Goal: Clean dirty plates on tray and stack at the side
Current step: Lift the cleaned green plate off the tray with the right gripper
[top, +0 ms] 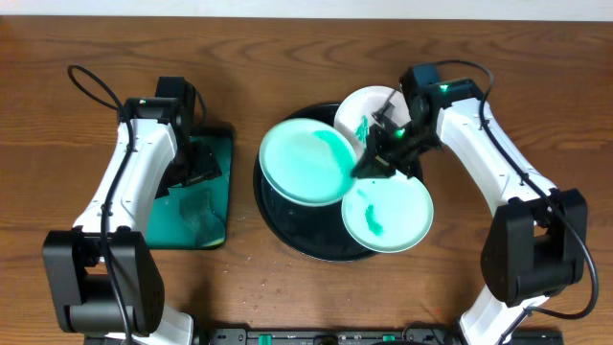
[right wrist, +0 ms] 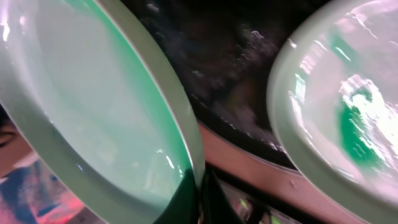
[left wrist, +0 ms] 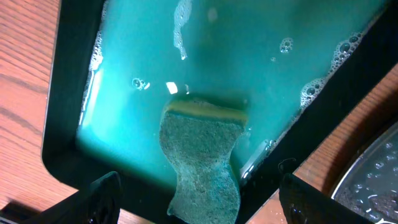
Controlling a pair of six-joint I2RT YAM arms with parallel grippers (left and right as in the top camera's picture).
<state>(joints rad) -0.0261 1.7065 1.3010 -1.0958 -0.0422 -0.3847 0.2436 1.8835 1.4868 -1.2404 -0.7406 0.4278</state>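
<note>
Brown wood-grain table [top: 287,57] fills the overhead frame, with bare board open along the top edge and in the lower left and lower right corners. At centre lies the large round black shallow tray [top: 287,233]. Lowest on it, at its lower right, sits a round pale plate with a green smear at its middle [top: 388,213], whose edge reaches out past the tray's rim. Above and to the left, the wide round pale-mint plate [top: 306,161] overhangs the tray's upper left; its right edge crowds both neighbours, and I cannot tell whether the rims touch. The right gripper [top: 375,163] pinches that right edge, jaws closed on the rim, as the right wrist view shows at bottom centre. Farthest up stands a small round white plate with green streaks [top: 359,107], partly hidden by the right arm.

At left, well apart from the black tray, the green rectangular tray with a black rim [top: 206,225] holds soapy water. The left gripper [left wrist: 200,190] hangs over it, fingers spread wide on either side of a green-and-yellow sponge [left wrist: 202,155], without touching it.
</note>
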